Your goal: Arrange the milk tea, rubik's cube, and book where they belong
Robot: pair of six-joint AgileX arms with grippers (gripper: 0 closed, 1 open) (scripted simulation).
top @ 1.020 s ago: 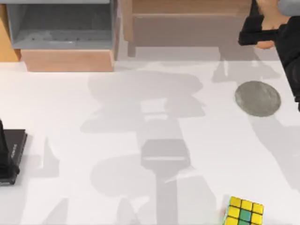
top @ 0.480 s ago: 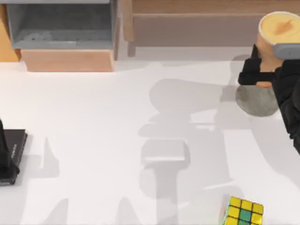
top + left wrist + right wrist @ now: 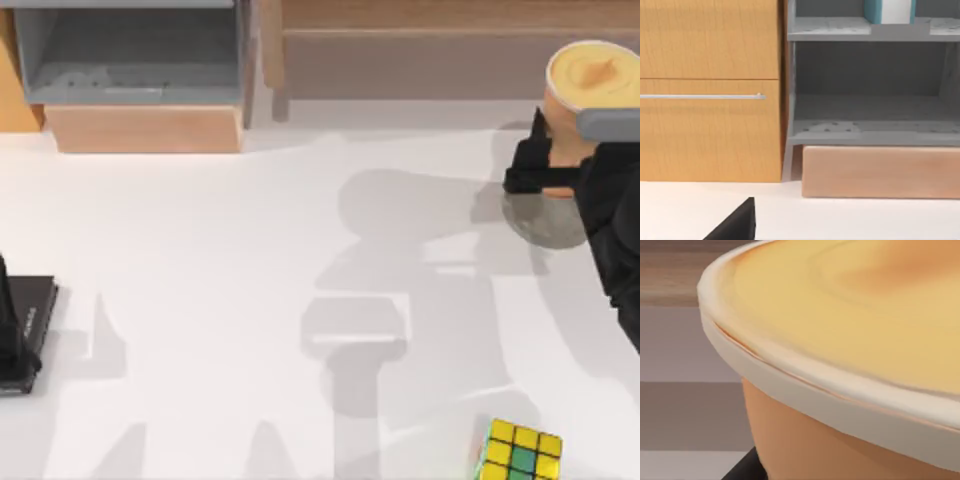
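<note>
1. Over the grey disc (image 3: 545,222) at the table's right, the right gripper (image 3: 556,165) clamps the milk tea (image 3: 585,90) low on its body (cup upright).
2. Judgement: tall, tapered, smooth cup, likely top-heavy; a low, firm grip suits it.
3. Rubik's cube (image 3: 520,452) sits at the near edge.
4. Left gripper (image 3: 12,345) parked left; fingers indeterminate.

The milk tea (image 3: 590,85) is cut by the top view's right edge, its lower body hidden behind the right gripper (image 3: 560,178); in the right wrist view its cup (image 3: 840,390) overruns the frame. The rubik's cube (image 3: 520,452), near the desk's front edge, is cut off below. The book (image 3: 889,11) on the shelf (image 3: 870,30) is cropped above. A black slab (image 3: 28,315) at the desk's left edge is partly covered by the left arm (image 3: 10,330)
</note>
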